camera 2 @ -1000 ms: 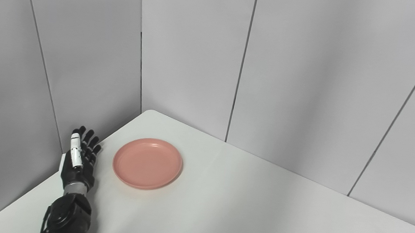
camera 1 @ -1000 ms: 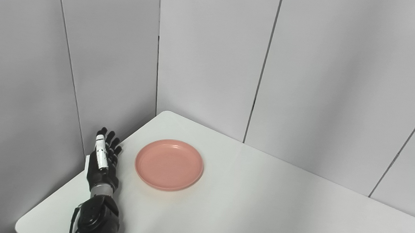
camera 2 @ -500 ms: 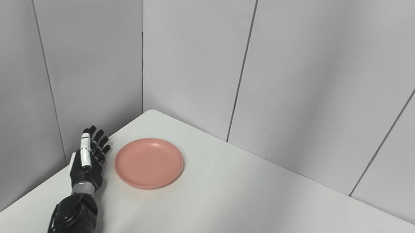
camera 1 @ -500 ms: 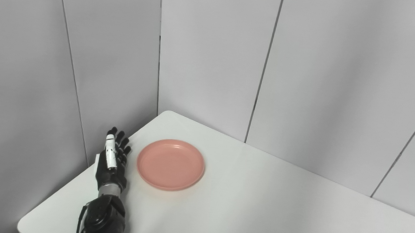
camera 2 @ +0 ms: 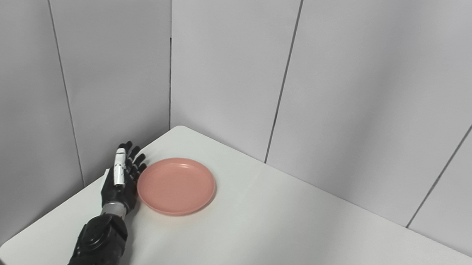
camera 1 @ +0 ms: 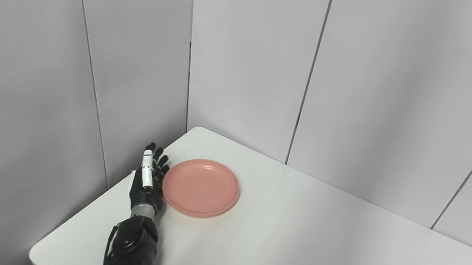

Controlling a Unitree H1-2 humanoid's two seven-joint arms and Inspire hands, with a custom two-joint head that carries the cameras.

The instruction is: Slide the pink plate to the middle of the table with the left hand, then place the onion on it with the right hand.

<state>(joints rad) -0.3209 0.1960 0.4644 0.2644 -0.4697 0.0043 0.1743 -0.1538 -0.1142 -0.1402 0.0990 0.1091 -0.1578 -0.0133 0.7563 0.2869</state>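
Observation:
A round pink plate [camera 1: 201, 187] lies flat on the white table [camera 1: 295, 236], close to its far left corner. My left hand [camera 1: 148, 181] stands on edge just left of the plate, fingers straight and pointing away from me, palm facing the plate's rim. It is open, holds nothing, and looks to be touching the rim or a hair off it. In the right eye view the same hand [camera 2: 122, 177] sits against the plate [camera 2: 176, 185]. No onion is in view, and neither is my right hand.
Grey wall panels [camera 1: 244, 66] close off the table at the back and the left, meeting behind the corner. The table's left edge [camera 1: 71, 225] runs right beside my left forearm. White tabletop stretches to the right of the plate.
My left hand has moved right, from a clear gap beside the plate to its left rim. The whole picture has drifted slightly right, so the camera moved; the plate lies where it was.

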